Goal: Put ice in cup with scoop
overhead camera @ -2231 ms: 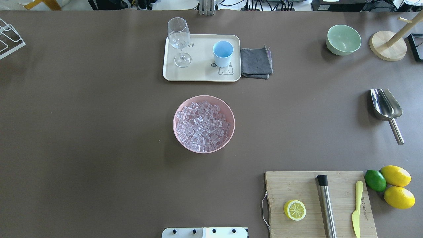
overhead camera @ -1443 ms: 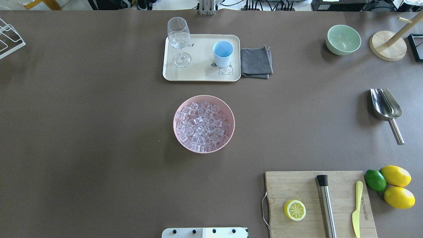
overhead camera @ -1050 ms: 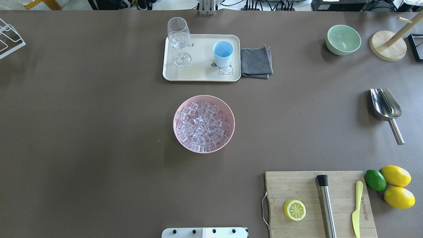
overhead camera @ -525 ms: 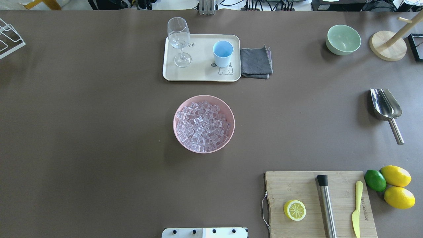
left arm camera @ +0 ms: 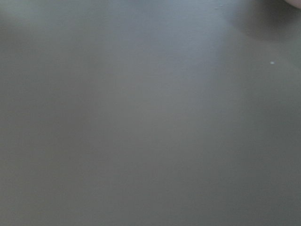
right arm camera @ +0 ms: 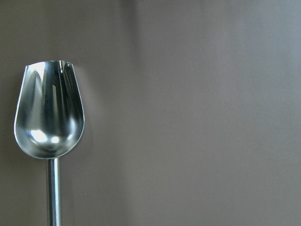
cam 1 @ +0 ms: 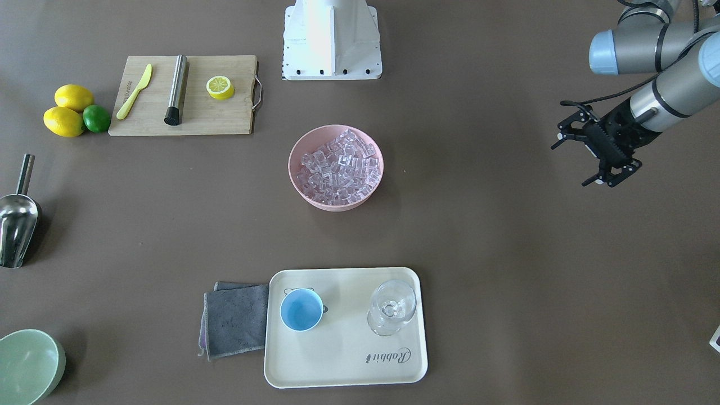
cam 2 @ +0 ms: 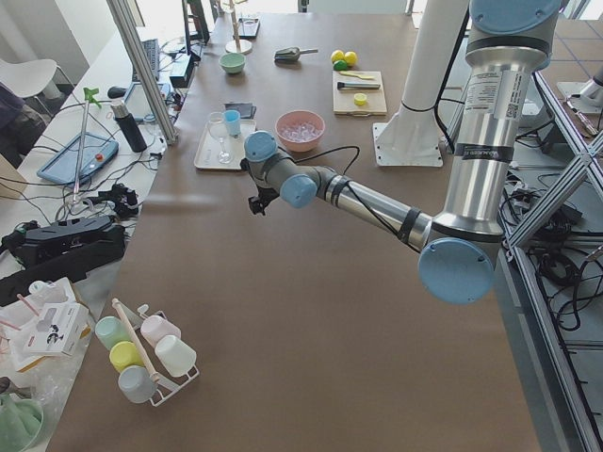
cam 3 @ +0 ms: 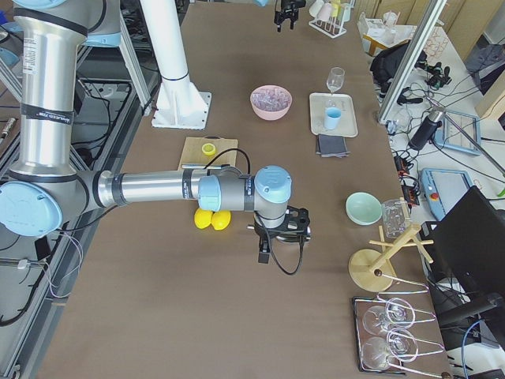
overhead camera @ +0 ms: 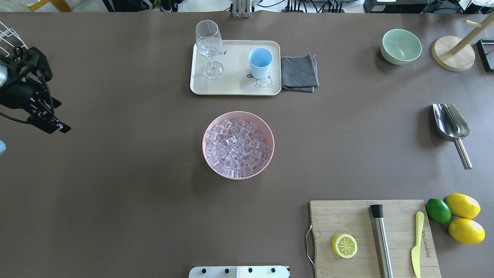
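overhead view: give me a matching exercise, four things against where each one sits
Things:
1 ice
2 cup
3 scoop
4 lemon half

Places:
A on the cutting board
B in the pink bowl
C on the tray
D lying on the bare table

Pairs: 1-B, 2-C, 3-D, 4-A

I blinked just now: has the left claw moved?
Yes. The left gripper has entered the overhead view from its left edge, beside the white wire rack.
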